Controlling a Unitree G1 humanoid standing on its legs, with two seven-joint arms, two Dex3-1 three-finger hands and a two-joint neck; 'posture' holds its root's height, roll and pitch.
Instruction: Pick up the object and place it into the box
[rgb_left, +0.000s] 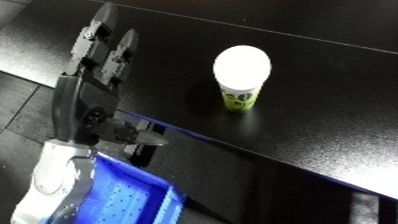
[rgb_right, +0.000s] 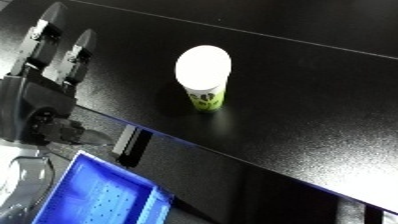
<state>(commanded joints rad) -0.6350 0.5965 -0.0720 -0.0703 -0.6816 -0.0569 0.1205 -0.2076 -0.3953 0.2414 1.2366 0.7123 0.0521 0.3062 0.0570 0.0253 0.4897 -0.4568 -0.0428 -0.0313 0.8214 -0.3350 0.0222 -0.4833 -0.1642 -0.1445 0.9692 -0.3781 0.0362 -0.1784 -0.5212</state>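
Nearest the camera, the blue bin (rgb_left: 133, 197) lies at the lower left, below the table's front edge; only one corner shows, the rest cut off by the frame. Above it rises the white and silver forearm ending in the left hand (rgb_left: 89, 95), its fingers (rgb_left: 111, 47) straight and spread apart, pointing away over the black table (rgb_left: 320, 130), with the thumb angled down toward the table edge; it holds nothing. Farther out, to the hand's right and apart from it, the cup (rgb_left: 241, 80) stands upright on the table, long axis vertical, white lid up, green printed body below. The coming reach therefore probably runs rightward and slightly forward, and the return runs back toward the bin. The right hand appears in neither view, so the left is the only candidate seen. The cup's print is too small to read.
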